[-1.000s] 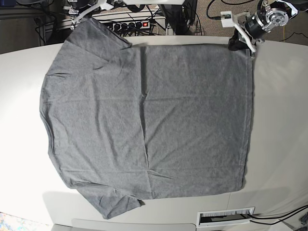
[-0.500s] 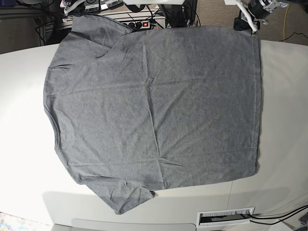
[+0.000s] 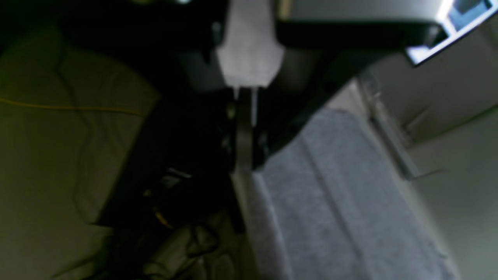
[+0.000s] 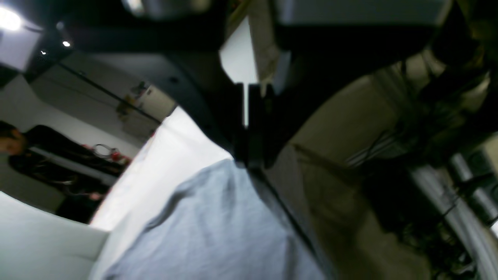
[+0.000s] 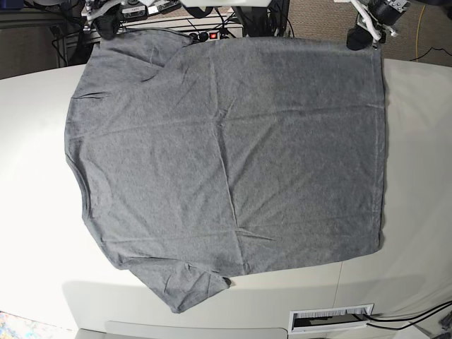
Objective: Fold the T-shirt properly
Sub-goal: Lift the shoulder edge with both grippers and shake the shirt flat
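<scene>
- T-shirt [image 5: 226, 162], plain heather-grey short-sleeved cotton, lies spread flat and unfolded on the pale tabletop [image 5: 35, 141], its top edge held up above the table by both grippers.
- Collar side points to the base view's left; hem runs down that view's right; one sleeve [image 5: 183, 289] lies at the near edge.
- Left gripper [image 5: 360, 37] pinches the far hem corner, jaws clamped together on the cloth; the left wrist view shows grey fabric running out from between them.
- Right gripper [image 5: 106, 28] holds the far sleeve corner, jaws likewise closed on fabric; that wrist view is blurred, so the exact bite is probably only the very edge.
- Step in hand, as judged: both far corners gripped, first fold not yet made.
- Next move calls for both arms lifting evenly and carrying the far edge toward the near one, keeping the cloth taut to avoid wrinkles.
</scene>
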You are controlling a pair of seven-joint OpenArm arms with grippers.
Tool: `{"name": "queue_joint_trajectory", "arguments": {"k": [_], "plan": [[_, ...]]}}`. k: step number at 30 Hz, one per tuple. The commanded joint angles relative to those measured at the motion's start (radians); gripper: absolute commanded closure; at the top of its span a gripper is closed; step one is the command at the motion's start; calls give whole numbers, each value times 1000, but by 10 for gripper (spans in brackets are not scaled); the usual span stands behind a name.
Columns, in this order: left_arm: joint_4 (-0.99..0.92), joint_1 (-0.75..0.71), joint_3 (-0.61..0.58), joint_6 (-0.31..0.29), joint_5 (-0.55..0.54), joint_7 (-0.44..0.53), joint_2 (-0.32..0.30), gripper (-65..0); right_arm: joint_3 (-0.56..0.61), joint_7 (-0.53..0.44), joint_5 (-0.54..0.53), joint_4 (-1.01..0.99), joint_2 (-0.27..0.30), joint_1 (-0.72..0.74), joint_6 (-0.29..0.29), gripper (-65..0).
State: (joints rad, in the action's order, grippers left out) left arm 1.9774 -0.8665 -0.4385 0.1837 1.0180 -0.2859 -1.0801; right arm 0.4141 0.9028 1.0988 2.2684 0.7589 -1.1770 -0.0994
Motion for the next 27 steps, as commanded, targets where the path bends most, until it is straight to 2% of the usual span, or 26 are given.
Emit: {"name": "queue_joint_trajectory", "arguments": {"k": [1,6,13,21,27], "plan": [[13,-6,3,42,24,-14,-25,0,-16,-8,18,28,12,-3,-16,0],[14,0,3,113,90,-74,-37,0,-132,-87,-54,67,17,14,-17,0],[14,79,5,134,79,-73,-36,0,-251,-207,-206,71,17,102,-13,0],[14,282,5,134,-140,11,-26,0,-253,-241,-307,71,14,266,-12,0],[11,408,5,134,-275,18,-8,0,-253,-264,-335,54,14,374,-10,0]]}}
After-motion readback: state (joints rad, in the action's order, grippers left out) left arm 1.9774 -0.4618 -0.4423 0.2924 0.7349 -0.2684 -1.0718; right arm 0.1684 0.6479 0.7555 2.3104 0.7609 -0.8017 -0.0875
